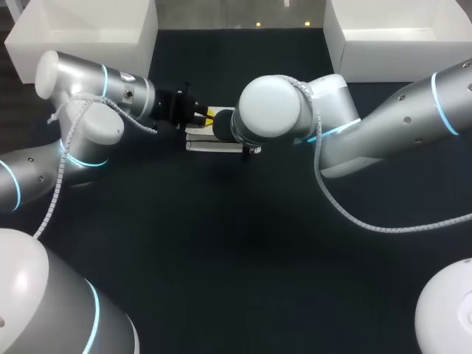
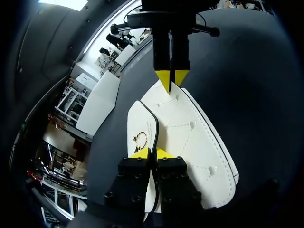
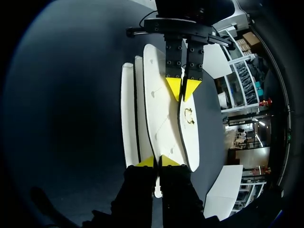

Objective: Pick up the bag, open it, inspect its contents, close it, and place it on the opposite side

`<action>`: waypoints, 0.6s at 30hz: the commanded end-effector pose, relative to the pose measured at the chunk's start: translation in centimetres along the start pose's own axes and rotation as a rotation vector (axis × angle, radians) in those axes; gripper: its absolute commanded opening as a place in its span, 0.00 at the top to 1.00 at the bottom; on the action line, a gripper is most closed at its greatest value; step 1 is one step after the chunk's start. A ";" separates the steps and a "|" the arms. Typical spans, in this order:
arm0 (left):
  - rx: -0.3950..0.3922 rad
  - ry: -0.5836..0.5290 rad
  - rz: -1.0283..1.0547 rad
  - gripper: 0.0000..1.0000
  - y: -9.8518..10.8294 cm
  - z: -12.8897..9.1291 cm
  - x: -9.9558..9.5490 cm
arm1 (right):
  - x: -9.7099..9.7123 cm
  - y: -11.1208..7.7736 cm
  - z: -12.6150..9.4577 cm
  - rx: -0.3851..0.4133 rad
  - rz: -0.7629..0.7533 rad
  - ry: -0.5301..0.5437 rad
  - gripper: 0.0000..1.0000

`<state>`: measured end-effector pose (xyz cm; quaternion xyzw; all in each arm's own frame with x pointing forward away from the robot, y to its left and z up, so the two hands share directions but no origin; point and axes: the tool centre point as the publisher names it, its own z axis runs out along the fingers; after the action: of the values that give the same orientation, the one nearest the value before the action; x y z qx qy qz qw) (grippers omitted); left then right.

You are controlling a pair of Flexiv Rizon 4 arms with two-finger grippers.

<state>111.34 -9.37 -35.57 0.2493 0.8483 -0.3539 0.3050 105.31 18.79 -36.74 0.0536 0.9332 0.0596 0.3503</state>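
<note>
Nearest the left wrist camera, the left gripper (image 2: pixel 152 153) is seen with its yellow tips drawn close together, clamped on a thin white edge of the bag (image 2: pixel 190 137). The edge is pinched from two sides, next to a flap on which a small gold ring clasp (image 2: pixel 141 138) is fixed. Dotted stitching and small round studs (image 2: pixel 192 124) are shown across the bag's broad white panel ahead of the fingers. At the far end of that panel, the right gripper (image 2: pixel 171 80) is pressed shut on the bag's opposite tip, its yellow tips meeting at a point.

From the right wrist view the same hold is confirmed: a white panel is gripped between the right gripper's own two fingers, and the left gripper is met at the other end, closed on the panel beside the clasp flap. Several white layers of the bag are seen side by side there, slightly parted.

From the head view, the bag is found on the dark table (image 1: pixel 221 258), near its far middle, between the two arms. The left arm (image 1: pixel 81 125) is brought in from the left and the right arm (image 1: pixel 369 125) from the right. Much of the bag and the right gripper are hidden under the right arm's wrist.
</note>
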 end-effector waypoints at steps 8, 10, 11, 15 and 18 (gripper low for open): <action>-0.057 -0.031 -0.046 1.00 1.7 -0.4 0.4 | 0.1 0.1 0.1 -0.001 0.000 -0.004 1.00; -0.065 -0.037 -0.045 1.00 1.4 -0.2 0.3 | 0.1 0.1 0.1 -0.001 0.000 -0.004 1.00; -0.059 -0.038 -0.039 1.00 1.2 -0.2 0.2 | 0.1 0.1 0.1 -0.001 0.000 -0.004 1.00; -0.041 -0.041 -0.033 0.63 0.6 -0.6 -0.1 | 0.1 0.1 0.1 -0.001 0.000 -0.004 1.00; -0.023 -0.054 -0.044 0.53 0.3 -1.3 -0.3 | 0.1 0.1 0.1 -0.001 0.000 -0.004 1.00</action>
<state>111.58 -8.79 -34.87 0.2164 0.8534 -0.3496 0.3205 105.43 19.04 -36.79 0.0534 0.9333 0.0598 0.3500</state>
